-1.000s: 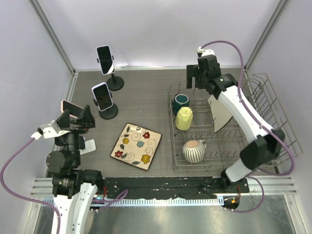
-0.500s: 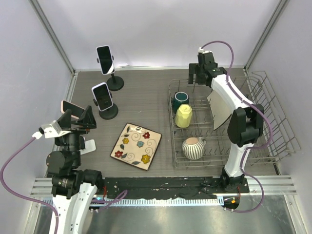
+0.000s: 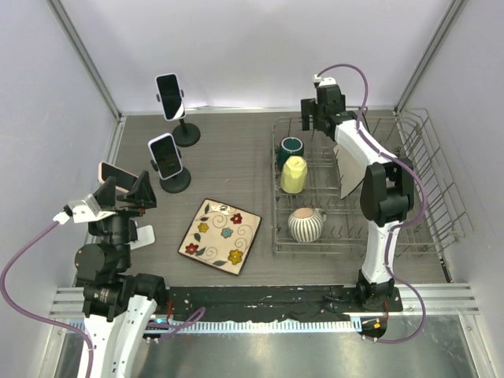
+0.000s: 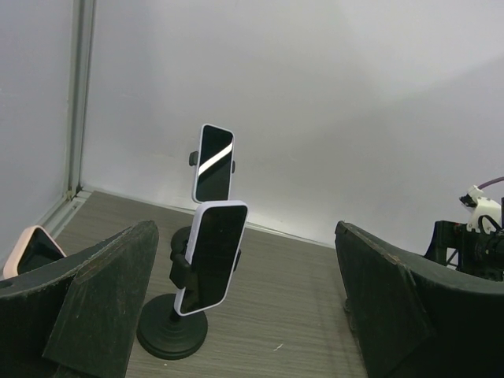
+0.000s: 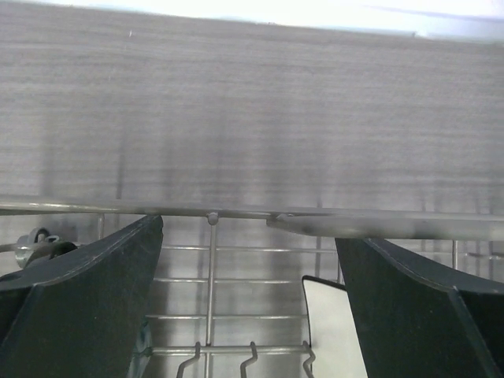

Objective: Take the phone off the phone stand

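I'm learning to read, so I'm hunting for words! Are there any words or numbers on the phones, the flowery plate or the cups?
No word, number or brand can be read anywhere.
far phone, near phone, pink-cased phone: dark screens, nothing written.
plate: only painted flowers and swirls.
striped mug: only stripes.
yellow cup, teal mug: plain.

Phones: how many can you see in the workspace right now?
3. A white-cased phone on the far black stand, a second white-cased phone on the nearer black stand, and a pink-cased phone left of both, closer to the arms, its support hidden.
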`<state>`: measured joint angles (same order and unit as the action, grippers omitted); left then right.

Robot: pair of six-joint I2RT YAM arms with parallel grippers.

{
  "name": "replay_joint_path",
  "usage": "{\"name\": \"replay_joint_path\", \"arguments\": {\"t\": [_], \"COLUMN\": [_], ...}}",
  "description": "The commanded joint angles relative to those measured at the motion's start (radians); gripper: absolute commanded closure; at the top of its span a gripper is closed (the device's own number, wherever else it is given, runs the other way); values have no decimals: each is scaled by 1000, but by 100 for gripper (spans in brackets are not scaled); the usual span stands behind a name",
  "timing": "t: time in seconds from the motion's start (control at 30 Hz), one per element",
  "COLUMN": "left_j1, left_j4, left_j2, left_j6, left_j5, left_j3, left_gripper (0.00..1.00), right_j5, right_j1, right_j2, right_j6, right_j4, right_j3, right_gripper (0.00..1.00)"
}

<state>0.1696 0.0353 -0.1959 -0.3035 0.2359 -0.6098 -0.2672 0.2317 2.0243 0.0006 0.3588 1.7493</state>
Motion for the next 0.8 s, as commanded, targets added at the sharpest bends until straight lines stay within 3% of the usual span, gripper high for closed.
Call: {"name": "replay_joint_path", "arguments": {"t": [0.0,0.2,0.33,0.6,0.77], "left_j1": [10,15,18,21,22], "left_j4": [-21,-20,-20,-23,-23], "left_j2": [-10,-20,-27,-16,-5], "left_j6": [23,27,33,27,23], "left_j5": [16,20,23,16,13], "left_j3": [-19,-18,-18,-18,-19], "left_gripper": [0,0,0,0,0], "right_j5": [-3,16,51,166,137], "right_j1": [-37,-46,-46,7,86], "right_j2": [85,212,223,-19,-203], "right_j6": [-112,-206,-205,-126,-44], "right_j4": [-287,-319,-244,-143,64], "right_j3": [102,265,410,359,271], "right_gripper": [4,4,4,4,4]}}
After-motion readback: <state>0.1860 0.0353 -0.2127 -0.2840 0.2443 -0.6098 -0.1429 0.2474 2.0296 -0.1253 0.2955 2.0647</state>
